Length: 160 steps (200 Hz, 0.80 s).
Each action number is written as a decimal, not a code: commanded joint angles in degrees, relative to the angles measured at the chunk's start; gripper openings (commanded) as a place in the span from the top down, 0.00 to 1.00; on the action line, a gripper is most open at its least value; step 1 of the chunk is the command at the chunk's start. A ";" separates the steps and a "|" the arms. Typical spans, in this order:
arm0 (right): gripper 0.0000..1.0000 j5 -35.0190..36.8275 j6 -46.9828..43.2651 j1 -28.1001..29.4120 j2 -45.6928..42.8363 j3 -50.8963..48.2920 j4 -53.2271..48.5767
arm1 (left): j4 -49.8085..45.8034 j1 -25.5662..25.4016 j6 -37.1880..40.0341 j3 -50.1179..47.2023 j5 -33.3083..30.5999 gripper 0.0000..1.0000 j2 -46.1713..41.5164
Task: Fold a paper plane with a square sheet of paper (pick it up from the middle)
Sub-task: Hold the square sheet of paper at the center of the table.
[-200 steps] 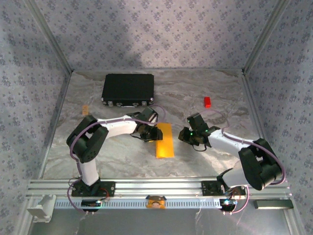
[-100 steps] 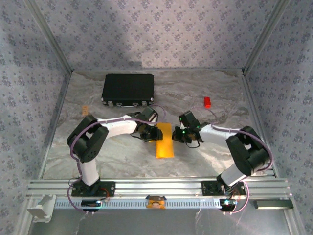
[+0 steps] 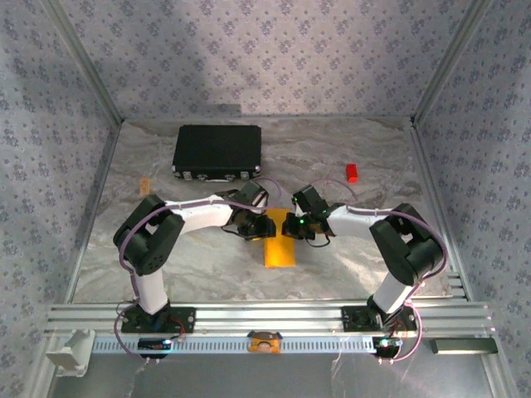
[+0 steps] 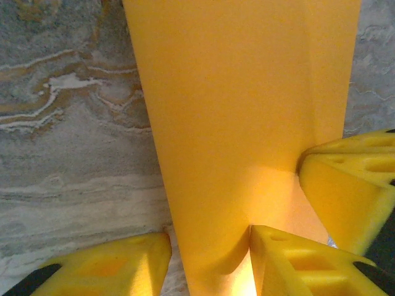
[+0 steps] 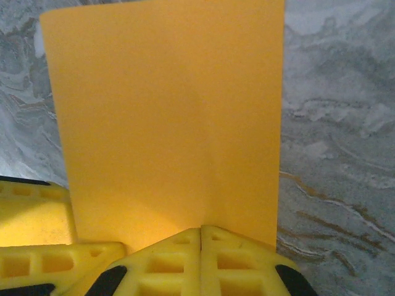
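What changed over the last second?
The right gripper swung left, from clear of the orange paper onto its right edge, fingers shut, meeting the left gripper. The left gripper, paper, black case and red block stayed put.

On the table (image 3: 207, 269): 1 folded orange paper sheet (image 3: 280, 249), 1 black case (image 3: 217, 152), 1 small red block (image 3: 353, 172). 2 grippers, left gripper (image 3: 265, 225) and right gripper (image 3: 293, 225), 2 yellow fingers (image 4: 296, 265) each, 4 total.
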 commanded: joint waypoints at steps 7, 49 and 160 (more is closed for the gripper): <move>1.00 -0.98 -0.50 -0.52 2.07 -2.58 -0.68 | -1.96 0.56 1.88 -1.97 -6.02 0.58 5.07; 1.00 -0.87 -2.52 -2.48 3.15 -4.25 -0.26 | -1.68 0.59 1.72 -2.21 -6.18 0.56 2.39; 1.00 -1.54 -10.67 -4.64 5.70 1.05 -6.48 | 5.20 5.08 -0.34 -8.91 -2.57 0.55 -20.60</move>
